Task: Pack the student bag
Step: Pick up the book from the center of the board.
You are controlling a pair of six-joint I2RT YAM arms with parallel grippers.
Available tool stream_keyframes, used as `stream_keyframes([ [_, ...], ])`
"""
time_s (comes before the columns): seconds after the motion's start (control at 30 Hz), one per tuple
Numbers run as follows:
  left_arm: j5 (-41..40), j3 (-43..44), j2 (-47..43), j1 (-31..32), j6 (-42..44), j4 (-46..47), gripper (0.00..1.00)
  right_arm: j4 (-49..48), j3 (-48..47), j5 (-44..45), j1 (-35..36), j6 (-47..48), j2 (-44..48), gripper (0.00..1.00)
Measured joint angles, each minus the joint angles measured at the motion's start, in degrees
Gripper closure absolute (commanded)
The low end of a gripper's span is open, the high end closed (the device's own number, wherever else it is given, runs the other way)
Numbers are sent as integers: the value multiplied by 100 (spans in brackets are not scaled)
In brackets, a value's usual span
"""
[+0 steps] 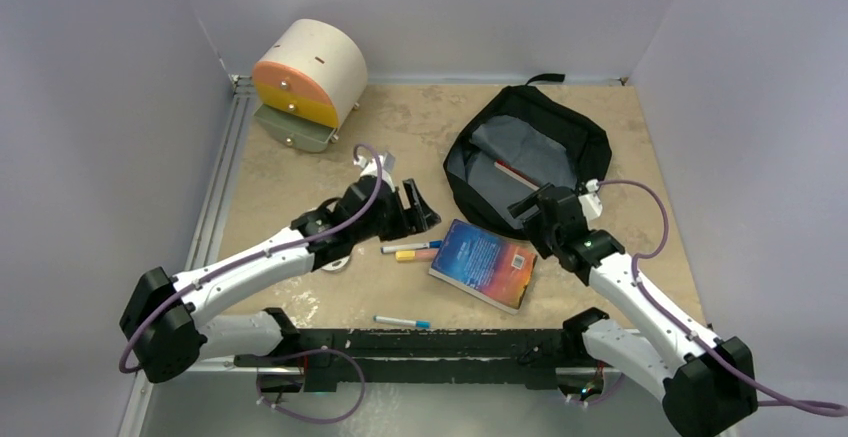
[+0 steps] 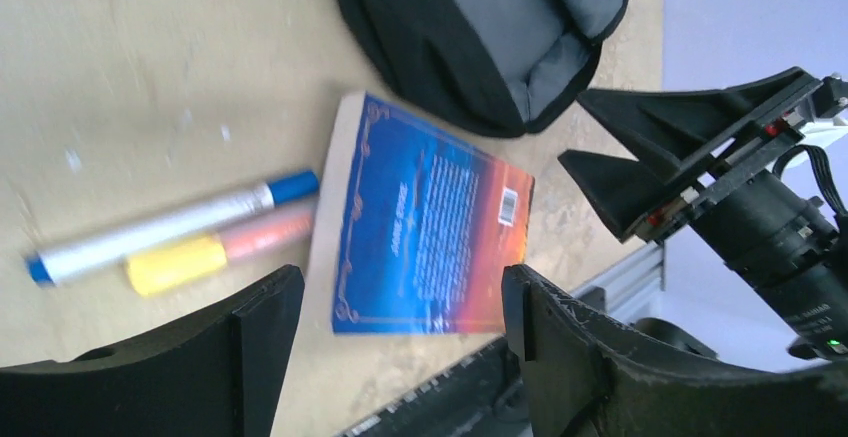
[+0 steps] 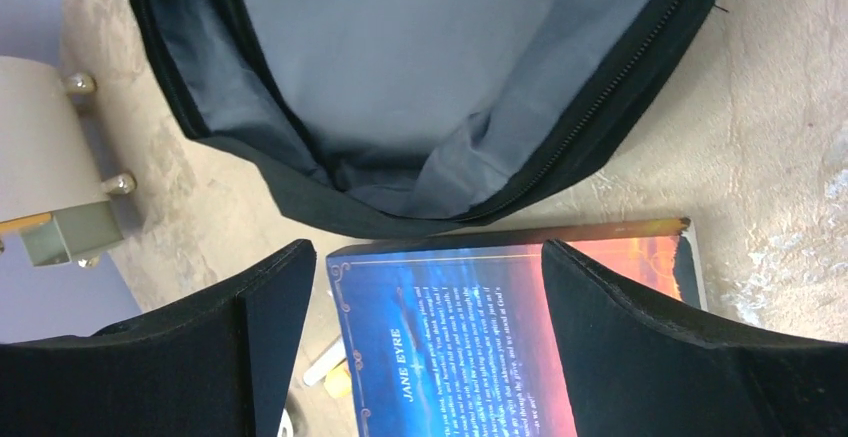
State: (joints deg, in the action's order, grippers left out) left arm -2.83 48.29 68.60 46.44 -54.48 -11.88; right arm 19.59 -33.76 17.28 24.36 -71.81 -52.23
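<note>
The student bag (image 1: 575, 132) lies at the back right, unzipped, its grey lining (image 3: 420, 77) showing and a red-and-white item (image 1: 510, 170) inside. A blue-and-orange book (image 1: 485, 262) lies flat just in front of its mouth. My right gripper (image 1: 525, 214) hovers open over the book's far edge (image 3: 470, 347), with nothing between its fingers. My left gripper (image 1: 422, 209) is open and empty to the left of the book (image 2: 420, 222). Beside the book lie a white marker with a blue cap (image 2: 170, 222) and a yellow-and-pink highlighter (image 2: 215, 255).
A cream-and-orange cylindrical drawer box (image 1: 308, 77) stands at the back left. Another blue-capped marker (image 1: 402, 322) lies near the front rail (image 1: 440, 342). Walls close in the table on three sides.
</note>
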Motion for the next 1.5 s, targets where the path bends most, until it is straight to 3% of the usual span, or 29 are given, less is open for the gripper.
stream_keyframes([
  [0.2, -166, -811, -339, 398, -1453, -92, 27, -98, 170, -87, 0, -46, 0, 16],
  [0.43, -175, -1213, -291, 533, -2251, -50, 27, -291, 192, -221, 0, 271, -249, 15],
  [1.03, -26, -1316, 881, 737, -2406, 1119, 27, 354, 555, -518, 0, 225, 116, 11],
  [1.5, 219, -1458, 1408, 739, -2406, 1473, 26, -621, 870, -1191, -24, 149, -155, 12],
])
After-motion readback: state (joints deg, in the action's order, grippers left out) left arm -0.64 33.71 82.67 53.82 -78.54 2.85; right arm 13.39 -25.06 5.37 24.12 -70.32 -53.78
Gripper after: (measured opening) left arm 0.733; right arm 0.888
